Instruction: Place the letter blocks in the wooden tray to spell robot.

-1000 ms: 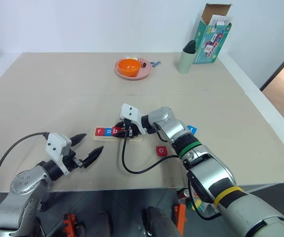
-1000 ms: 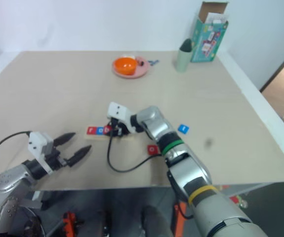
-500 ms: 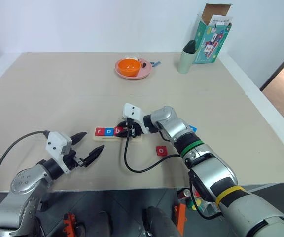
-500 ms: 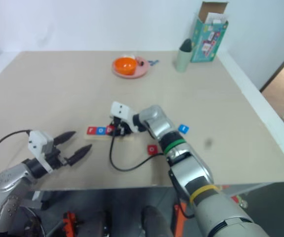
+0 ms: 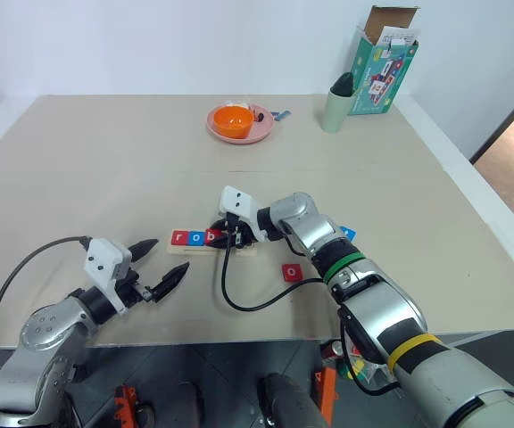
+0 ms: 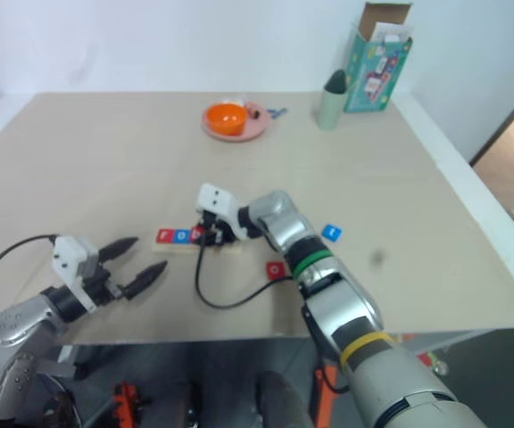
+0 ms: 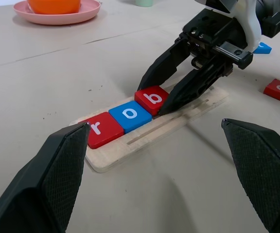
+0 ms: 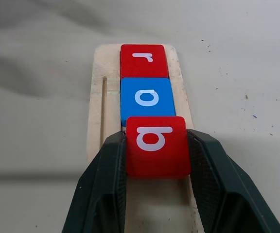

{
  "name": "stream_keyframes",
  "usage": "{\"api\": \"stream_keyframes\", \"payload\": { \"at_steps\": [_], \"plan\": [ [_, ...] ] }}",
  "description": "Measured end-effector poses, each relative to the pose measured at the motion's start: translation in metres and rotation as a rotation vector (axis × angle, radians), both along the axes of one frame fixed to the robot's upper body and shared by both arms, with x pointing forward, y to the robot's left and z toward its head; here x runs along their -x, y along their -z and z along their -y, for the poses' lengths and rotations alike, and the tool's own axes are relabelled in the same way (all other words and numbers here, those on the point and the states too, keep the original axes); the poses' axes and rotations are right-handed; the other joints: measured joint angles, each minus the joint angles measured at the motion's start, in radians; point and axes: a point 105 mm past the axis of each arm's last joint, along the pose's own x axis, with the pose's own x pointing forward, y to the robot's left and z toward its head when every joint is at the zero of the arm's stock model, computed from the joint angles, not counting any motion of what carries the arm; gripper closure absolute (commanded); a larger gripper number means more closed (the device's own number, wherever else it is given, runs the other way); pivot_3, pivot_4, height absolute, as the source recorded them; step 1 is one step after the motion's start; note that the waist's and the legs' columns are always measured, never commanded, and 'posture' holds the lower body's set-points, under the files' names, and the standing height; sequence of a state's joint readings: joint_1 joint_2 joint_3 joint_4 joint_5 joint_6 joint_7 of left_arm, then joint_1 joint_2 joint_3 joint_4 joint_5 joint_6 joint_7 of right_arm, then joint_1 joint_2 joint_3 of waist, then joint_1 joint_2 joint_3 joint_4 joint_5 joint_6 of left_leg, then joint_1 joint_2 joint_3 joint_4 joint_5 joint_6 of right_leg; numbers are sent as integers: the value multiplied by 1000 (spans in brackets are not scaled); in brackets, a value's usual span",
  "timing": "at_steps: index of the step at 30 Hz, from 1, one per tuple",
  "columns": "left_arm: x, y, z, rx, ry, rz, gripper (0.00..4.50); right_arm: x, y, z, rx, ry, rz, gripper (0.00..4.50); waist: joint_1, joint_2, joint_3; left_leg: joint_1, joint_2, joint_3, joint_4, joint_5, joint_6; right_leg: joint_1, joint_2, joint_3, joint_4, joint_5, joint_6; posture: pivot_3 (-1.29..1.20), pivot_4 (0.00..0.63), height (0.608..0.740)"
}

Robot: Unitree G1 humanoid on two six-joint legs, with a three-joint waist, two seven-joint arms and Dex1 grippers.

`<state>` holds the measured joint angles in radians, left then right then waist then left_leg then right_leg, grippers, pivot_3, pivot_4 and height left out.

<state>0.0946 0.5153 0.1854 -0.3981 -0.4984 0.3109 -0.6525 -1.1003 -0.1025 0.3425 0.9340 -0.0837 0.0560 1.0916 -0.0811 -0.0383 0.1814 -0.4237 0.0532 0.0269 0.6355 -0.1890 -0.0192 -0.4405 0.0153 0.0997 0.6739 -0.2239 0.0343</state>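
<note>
Right claw (image 8: pixel 157 194) gripping red b block (image 8: pixel 156 144), left claw (image 5: pixel 162 268) wide

Right hand (image 7: pixel 165 99) pinches red b block (image 7: pixel 152 98) on wooden tray (image 7: pixel 188 109). Blue o (image 7: pixel 129 114) and red r (image 7: pixel 101 128) sit beside it. Left hand (image 7: pixel 154 165) fingers spread wide.

left gripper (image 5: pixel 162 266) spread wide, right gripper (image 8: pixel 157 145) clamped — arm extended

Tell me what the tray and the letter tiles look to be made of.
Wooden tray: pale unfinished wood, matte, with faint grain and a cut groove. Red b tile, between the right hand fingers: smooth, evenly coloured, slight sheen, so probably painted wood or plastic; the pictures don't settle which.
</note>
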Motion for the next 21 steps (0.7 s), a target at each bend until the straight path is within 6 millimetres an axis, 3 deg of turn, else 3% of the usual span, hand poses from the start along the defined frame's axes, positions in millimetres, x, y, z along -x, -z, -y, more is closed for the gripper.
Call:
{"api": "stream_keyframes", "payload": {
  "at_steps": [11, 13, 14, 16, 20, 21],
  "plan": [
    [0, 2, -1, -9, -12, -3, 0, 1, 0, -2, 2, -13, -10, 3199, 0, 0, 0, 0, 0, 0, 0, 0, 0, 0, 0, 0, 0, 0, 0, 0, 150, 740],
    [0, 2, -1, -10, -10, -2, 0, 2, 0, -4, 1, -16, -13, 2257, 0, 0, 0, 0, 0, 0, 0, 0, 0, 0, 0, 0, 0, 0, 0, 0, 150, 740],
    [0, 2, -1, -11, -9, -2, 0, 2, 0, -5, 1, -16, -14, 2105, 0, 0, 0, 0, 0, 0, 0, 0, 0, 0, 0, 0, 0, 0, 0, 0, 150, 740],
    [-1, 1, 0, -14, -6, 3, 0, 1, -2, -5, -1, -11, -8, 1266, 0, 0, 0, 0, 0, 0, 0, 0, 0, 0, 0, 0, 0, -1, -2, 0, 150, 740],
    [-2, 1, 2, -15, 4, 5, 0, -1, 0, -3, -4, 4, -10, 8, 0, 0, 0, 0, 0, 0, 0, 0, 0, 0, 0, 0, 0, -1, -2, 0, 150, 740],
    [-1, 1, 3, -16, 10, 7, 0, -1, -1, -3, -9, 6, -4, 8, 0, 0, 0, 0, 0, 0, 0, 0, 0, 0, 0, 0, 0, -1, -2, 0, 150, 740]
  ]
}}
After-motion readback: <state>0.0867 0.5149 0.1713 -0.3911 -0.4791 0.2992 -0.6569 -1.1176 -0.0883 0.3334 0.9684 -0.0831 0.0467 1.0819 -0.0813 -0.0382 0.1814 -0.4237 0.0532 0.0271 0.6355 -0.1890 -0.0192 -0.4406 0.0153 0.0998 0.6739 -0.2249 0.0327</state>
